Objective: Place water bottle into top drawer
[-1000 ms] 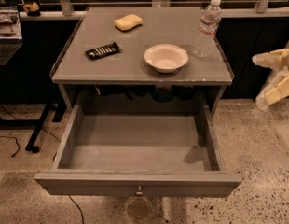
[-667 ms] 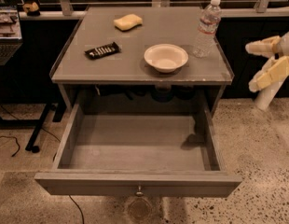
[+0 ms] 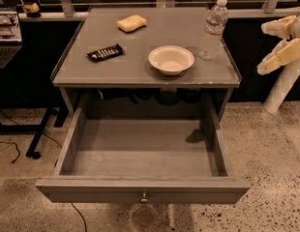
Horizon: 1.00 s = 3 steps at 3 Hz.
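The water bottle [image 3: 213,28] stands upright near the right edge of the grey table [image 3: 140,66], clear with a white cap and a pale label band with red. The top drawer [image 3: 140,190] is pulled fully out below the table, its inside bare, a small round knob on its front. My gripper [image 3: 269,48] is at the right edge of the view, to the right of the table and the bottle, higher than the tabletop. Its two cream fingers point left, spread apart with nothing between them.
A cream bowl [image 3: 171,59] sits right of the table's middle, just left of the bottle. A dark candy bar [image 3: 106,52] lies at the left and a yellow sponge [image 3: 131,23] at the back. A railing runs behind the table. Cables lie on the speckled floor at left.
My gripper has risen and moved left towards the table's right side. The bottle, bowl and drawer have not moved.
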Motion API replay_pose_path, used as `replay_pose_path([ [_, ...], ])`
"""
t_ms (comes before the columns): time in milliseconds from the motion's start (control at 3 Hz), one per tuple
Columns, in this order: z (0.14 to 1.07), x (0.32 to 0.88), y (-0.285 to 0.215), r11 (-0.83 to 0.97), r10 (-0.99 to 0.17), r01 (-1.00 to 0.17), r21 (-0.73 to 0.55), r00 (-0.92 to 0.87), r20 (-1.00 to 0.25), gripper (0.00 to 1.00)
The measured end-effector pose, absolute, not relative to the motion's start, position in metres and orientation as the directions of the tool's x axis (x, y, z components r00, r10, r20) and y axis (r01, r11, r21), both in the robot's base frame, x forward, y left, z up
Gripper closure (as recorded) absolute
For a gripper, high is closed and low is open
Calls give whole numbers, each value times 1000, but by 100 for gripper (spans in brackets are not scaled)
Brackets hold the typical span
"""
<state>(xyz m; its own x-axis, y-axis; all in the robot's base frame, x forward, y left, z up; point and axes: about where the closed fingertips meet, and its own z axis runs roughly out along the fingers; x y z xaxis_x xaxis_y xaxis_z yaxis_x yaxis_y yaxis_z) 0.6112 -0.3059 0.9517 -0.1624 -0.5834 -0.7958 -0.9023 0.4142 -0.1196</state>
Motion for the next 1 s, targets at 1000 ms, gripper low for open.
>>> replay_pose_path([
  [1000,948,639,-293,387,-451,-920,-55,-137,-882,0],
])
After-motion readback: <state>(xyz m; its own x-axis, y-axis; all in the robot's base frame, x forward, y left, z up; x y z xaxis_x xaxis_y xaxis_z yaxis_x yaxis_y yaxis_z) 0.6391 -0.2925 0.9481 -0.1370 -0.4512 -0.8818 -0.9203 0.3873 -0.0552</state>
